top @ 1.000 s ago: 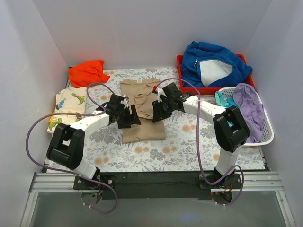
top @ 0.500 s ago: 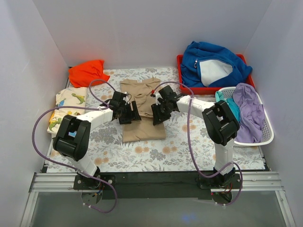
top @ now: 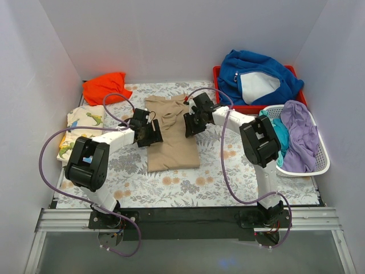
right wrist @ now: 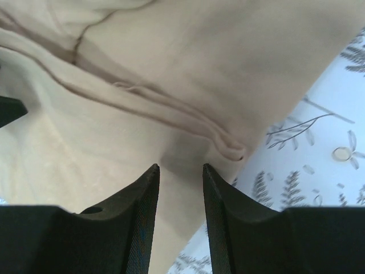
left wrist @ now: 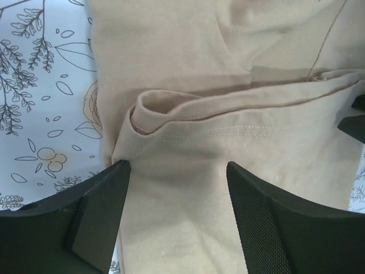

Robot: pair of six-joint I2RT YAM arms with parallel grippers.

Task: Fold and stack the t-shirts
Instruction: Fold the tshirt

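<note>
Tan t-shirt (top: 171, 140) lies partly folded at the table's centre. Left gripper (top: 154, 135), fingers wide, is over its 9 o'clock edge. Right gripper (top: 190, 126), fingers narrow and empty, is over its 3 o'clock edge. Orange t-shirt (top: 104, 87) lies at 11 o'clock.

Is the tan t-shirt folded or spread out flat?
Partly folded: the tan t-shirt lies as a narrow strip, no sleeves sticking out, with a folded-over hem across it.

Left pincer (top: 152, 133) and right pincer (top: 190, 123) farther up the tan t-shirt (top: 173, 147), nearer its collar end.
</note>
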